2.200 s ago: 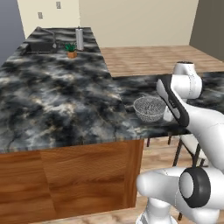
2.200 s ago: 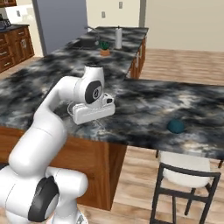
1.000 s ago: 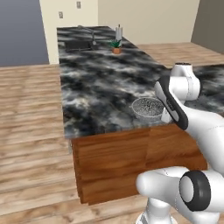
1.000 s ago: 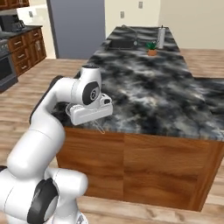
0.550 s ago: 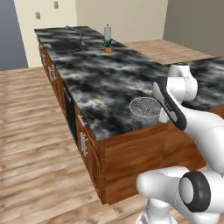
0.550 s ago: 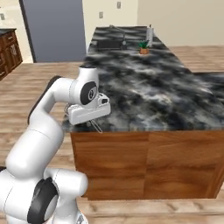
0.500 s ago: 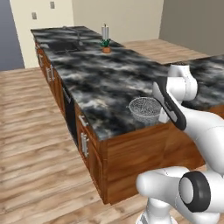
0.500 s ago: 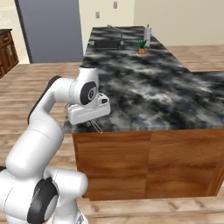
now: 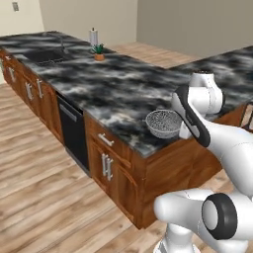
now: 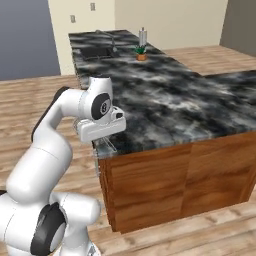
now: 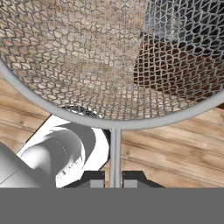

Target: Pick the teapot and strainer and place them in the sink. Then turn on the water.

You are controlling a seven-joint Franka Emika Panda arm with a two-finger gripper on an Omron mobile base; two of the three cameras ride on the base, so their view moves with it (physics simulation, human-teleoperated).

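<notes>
One strainer (image 9: 164, 123) showing, one sink (image 9: 43, 56) sitting in the counter, one potted plant (image 9: 99, 51) standing, one faucet (image 10: 107, 38) rising.

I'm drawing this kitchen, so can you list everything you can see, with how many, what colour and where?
strainer: one, silver wire mesh, held over the floor just off the near corner of the counter, thin handle running back to the pincer
counter: one, black and grey marble top, L-shaped, on brown wooden cabinets
sink: one, black, set in the far end of the counter
faucet: one, grey and curved, beside the sink
potted plant: one, green in an orange pot, on the counter near the sink
tall bottle-like thing: one, grey, just behind the plant; too small to name
floor: light wooden planks, all around
pincer: one, dark tips, shut on the strainer's handle
arm: one, white with dark joints
</notes>
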